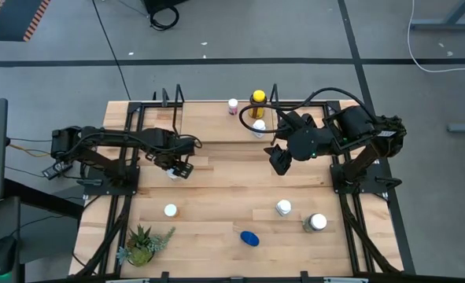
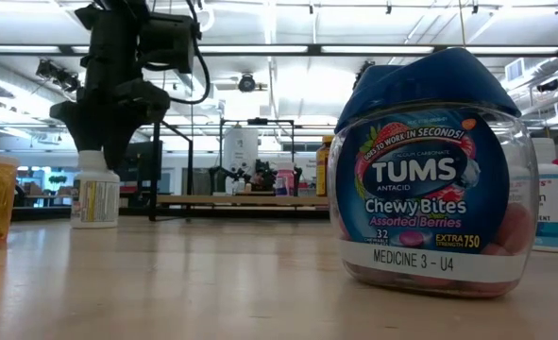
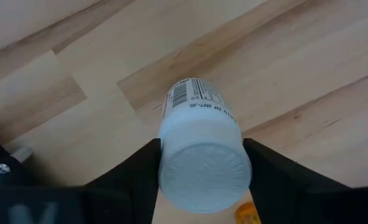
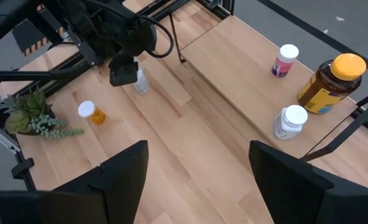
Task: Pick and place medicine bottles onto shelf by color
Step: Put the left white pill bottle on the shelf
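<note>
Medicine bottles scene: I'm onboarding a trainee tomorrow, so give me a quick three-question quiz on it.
1. True or false: three bottles stand on the shelf.
2. Which gripper has a white bottle between its fingers? A) left gripper B) right gripper
3. Fill in: the blue-capped bottle sits near the table's front edge, to the right of the ____.

Key:
1. True: a pink-labelled bottle, a yellow-capped amber bottle and a white one.
2. A
3. potted plant
</note>
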{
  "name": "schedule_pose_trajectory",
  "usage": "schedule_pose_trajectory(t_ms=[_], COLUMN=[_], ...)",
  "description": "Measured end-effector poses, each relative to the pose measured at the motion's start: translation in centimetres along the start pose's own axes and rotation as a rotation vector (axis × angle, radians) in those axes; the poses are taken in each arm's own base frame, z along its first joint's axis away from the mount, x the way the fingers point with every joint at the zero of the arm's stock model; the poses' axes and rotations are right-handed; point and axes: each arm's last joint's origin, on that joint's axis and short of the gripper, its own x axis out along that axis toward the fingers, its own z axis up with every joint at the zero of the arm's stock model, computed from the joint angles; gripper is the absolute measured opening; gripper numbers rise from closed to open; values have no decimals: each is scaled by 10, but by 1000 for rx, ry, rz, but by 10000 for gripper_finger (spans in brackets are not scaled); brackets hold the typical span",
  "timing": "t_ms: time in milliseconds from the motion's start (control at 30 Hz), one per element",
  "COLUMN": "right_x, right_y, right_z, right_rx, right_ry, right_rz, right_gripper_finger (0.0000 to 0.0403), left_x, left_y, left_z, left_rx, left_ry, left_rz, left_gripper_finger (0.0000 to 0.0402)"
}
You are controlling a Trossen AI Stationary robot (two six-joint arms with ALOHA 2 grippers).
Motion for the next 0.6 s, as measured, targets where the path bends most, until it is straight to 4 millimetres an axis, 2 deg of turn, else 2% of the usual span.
schedule_pose_trajectory(t_ms=[167, 267, 467, 600], right_x=[0, 0, 0, 0], right_y=[0, 0, 0, -1], right_z=[0, 0, 0, 1], right_rx=[-1, -9, -15, -6], right_ry=[0, 0, 0, -9], right_rz=[0, 0, 0, -10], right_gripper_finger=[284, 284, 284, 284], left_x=[0, -9, -51, -82], left_y=[-2, -7, -24, -31], left_z=[-1, 1, 15, 33], left_rx=[10, 27, 131, 253], left_ry=[40, 53, -59, -156], left_rz=[-44, -97, -209, -244], left_gripper_finger=[203, 206, 206, 204])
